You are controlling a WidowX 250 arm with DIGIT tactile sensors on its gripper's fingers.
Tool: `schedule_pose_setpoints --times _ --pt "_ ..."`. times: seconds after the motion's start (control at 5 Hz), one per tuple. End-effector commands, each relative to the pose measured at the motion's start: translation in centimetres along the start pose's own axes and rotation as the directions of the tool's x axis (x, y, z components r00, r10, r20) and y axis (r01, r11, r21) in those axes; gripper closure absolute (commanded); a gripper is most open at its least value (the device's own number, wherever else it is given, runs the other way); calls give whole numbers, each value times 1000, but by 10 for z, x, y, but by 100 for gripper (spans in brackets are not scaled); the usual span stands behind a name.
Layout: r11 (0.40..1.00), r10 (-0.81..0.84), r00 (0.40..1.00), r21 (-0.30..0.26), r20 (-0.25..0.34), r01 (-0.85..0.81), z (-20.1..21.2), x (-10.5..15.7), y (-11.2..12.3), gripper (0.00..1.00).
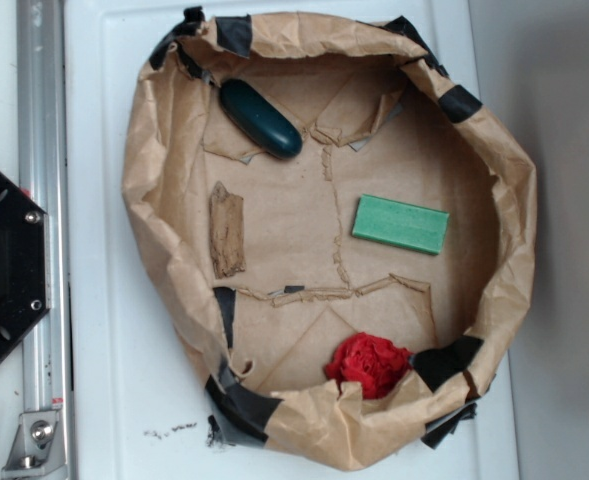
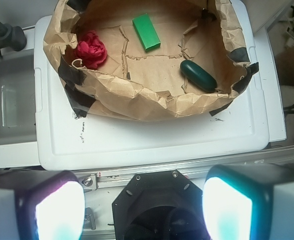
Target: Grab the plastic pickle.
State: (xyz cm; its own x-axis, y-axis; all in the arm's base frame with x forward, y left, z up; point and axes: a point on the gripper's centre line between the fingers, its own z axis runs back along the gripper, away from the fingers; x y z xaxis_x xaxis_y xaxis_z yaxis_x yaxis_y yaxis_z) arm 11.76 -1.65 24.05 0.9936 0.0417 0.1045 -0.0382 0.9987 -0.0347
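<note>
Plastic pickle (image 1: 261,118) at upper left of paper basin (image 1: 149,200), long axis running upper left to lower right, hand (image 2: 144,202) released, well apart, empty.

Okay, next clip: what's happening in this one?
Nothing is being handled yet. The end effector is open and held back, outside the brown paper basin. The plastic pickle lies untouched near the basin's wall, with a green block, a red crumpled object and a bark-like strip elsewhere inside.

Teal-green pickle (image 1: 261,118), red cloth (image 1: 370,363)
</note>
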Motion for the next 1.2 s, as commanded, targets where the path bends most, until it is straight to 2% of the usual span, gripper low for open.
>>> schedule_pose_setpoints --times 0.0,0.2,0.4,0.6,0.8,1.0 --pt "1000 0 1000 0 0 0 0 0 0 0" --pt "995 -94 995 -19 13 95 -25 45 27 0" --pt "982 -189 982 -18 30 189 -45 74 31 0" --pt "938 -345 937 41 44 344 -67 96 33 0" --pt "879 -469 883 97 4 467 -102 111 38 0" --pt "835 -539 841 107 -46 540 -135 115 42 0"
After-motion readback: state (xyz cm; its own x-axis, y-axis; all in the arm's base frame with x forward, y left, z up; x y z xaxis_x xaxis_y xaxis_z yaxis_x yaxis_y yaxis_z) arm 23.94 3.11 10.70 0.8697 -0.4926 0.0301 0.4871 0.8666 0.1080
